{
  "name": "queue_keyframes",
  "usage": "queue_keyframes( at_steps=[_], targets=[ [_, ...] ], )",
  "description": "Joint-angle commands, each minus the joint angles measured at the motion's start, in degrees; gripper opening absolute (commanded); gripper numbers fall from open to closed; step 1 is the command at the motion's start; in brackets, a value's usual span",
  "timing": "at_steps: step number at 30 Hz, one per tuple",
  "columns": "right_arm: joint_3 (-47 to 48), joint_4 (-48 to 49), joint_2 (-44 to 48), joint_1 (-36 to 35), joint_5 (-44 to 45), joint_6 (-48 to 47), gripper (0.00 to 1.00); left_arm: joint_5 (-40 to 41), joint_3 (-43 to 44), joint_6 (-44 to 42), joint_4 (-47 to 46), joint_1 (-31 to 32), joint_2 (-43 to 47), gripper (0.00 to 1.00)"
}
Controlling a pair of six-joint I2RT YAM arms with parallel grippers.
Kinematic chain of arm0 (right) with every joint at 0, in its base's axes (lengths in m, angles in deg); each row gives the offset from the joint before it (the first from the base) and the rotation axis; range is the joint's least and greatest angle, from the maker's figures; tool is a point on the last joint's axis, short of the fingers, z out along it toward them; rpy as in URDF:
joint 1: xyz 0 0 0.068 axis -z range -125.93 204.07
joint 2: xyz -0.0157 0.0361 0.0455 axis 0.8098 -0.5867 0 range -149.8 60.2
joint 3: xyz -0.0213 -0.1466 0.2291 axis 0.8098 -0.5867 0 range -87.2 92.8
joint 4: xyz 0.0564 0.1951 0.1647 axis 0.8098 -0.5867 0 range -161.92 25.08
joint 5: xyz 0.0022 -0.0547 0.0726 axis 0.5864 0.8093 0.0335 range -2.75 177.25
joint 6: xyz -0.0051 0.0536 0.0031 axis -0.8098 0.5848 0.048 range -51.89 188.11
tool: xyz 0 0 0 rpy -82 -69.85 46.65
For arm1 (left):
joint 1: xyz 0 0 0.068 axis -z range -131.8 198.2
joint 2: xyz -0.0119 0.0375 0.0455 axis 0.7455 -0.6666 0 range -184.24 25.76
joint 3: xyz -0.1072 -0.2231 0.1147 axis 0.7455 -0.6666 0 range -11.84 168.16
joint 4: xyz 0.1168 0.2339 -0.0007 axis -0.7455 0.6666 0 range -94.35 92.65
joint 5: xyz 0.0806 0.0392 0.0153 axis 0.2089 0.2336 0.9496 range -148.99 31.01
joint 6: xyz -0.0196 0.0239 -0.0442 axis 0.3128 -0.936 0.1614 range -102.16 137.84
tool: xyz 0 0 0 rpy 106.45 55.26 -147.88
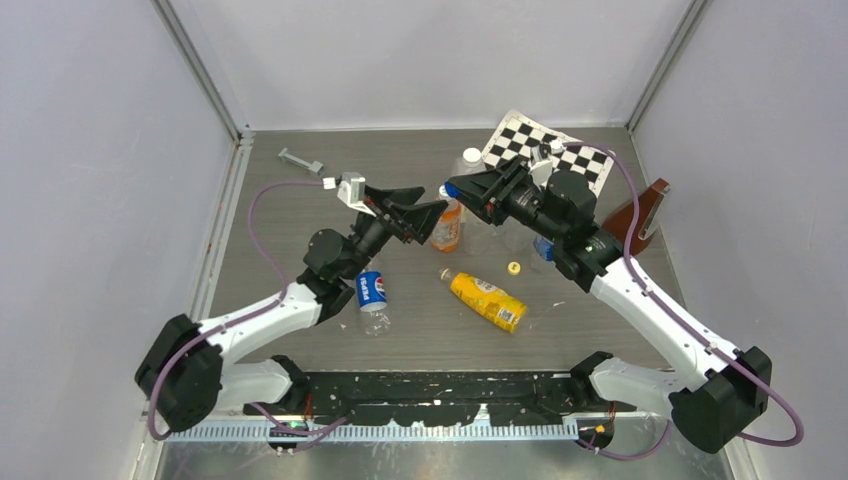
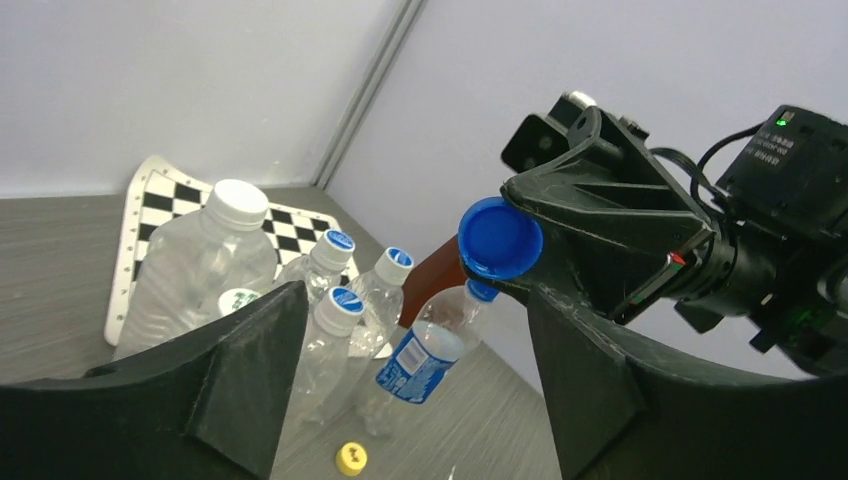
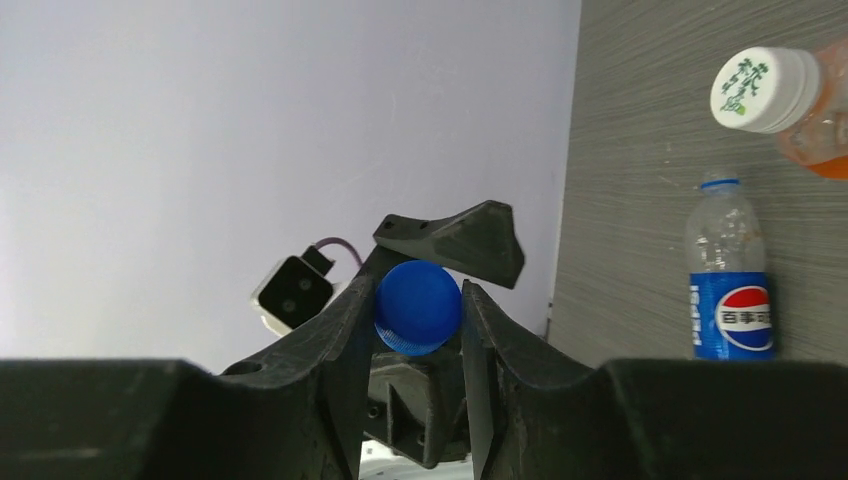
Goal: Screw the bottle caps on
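My right gripper (image 1: 452,190) (image 3: 418,305) is shut on the plain blue cap (image 3: 417,307), held in the air above the table; the cap also shows in the left wrist view (image 2: 498,238). My left gripper (image 1: 428,212) (image 2: 415,330) is open and empty, its tips facing the right gripper a short way apart. The Pepsi bottle (image 1: 372,294) (image 3: 729,285) lies uncapped on the table by the left arm. The yellow-orange juice bottle (image 1: 487,300) lies uncapped at the centre. The yellow cap (image 1: 514,267) (image 2: 351,458) lies loose on the table beside it.
An orange-drink bottle with a white cap (image 1: 448,228) (image 3: 800,100) stands under the grippers. A tall clear bottle (image 2: 205,260), several small clear bottles (image 2: 330,330) and a blue-labelled bottle (image 2: 425,355) cluster by the checkerboard (image 1: 550,150). A brown object (image 1: 635,215) and grey tool (image 1: 300,160) lie at the back.
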State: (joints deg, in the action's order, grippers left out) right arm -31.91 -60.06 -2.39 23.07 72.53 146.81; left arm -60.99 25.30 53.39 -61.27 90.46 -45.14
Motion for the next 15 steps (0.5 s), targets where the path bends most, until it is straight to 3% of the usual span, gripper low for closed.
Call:
queue_keyframes(
  at_steps=[1, 6, 9, 15],
  targets=[
    [4.98, -4.9, 0.95, -0.41, 0.06, -10.0, 0.13, 1.55, -1.2, -2.25, 13.8, 0.11, 10.9, 0.87],
    [7.93, -12.62, -0.2, -1.99, 1.14, -18.82, 0.13, 7.36, 1.24, -7.74, 44.98, 0.1, 25.32, 0.98],
    [10.03, -17.62, -1.53, -4.47, 2.0, -27.61, 0.13, 11.65, 4.08, -9.09, 63.15, 0.1, 31.94, 1.0],
    [10.5, -23.23, -8.79, -14.07, 2.96, -42.8, 0.15, 19.23, 10.72, -7.61, 86.78, 0.1, 35.98, 1.0]
  ],
)
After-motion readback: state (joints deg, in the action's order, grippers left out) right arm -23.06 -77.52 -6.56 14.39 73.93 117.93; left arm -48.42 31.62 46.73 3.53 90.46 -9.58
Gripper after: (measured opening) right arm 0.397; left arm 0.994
